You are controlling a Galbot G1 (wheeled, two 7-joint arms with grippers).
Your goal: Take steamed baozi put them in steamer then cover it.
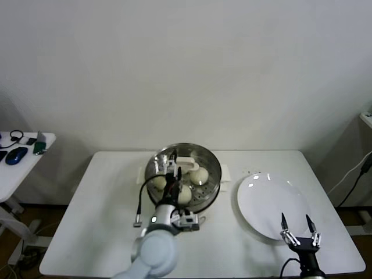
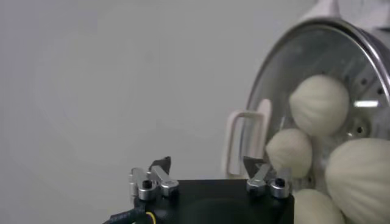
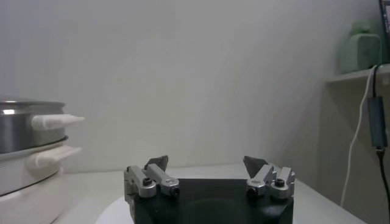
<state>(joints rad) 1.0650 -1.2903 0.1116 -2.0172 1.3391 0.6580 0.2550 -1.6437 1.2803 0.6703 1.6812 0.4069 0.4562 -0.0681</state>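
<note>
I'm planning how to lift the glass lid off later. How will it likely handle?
The lid looks rigid: clear glass in a metal rim, so probably breakable if dropped. Its white bar handle seems the only good grip; the smooth glass would likely slip. Lifted off-centre, it may tilt toward the buns.

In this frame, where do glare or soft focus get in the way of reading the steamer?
Head view: bright highlights on the steamer rim and a sheen on the plate. Left wrist view: the cover glass shows a white streak, and the near baozi look soft. Right wrist view: one small highlight on the steel wall.
</note>
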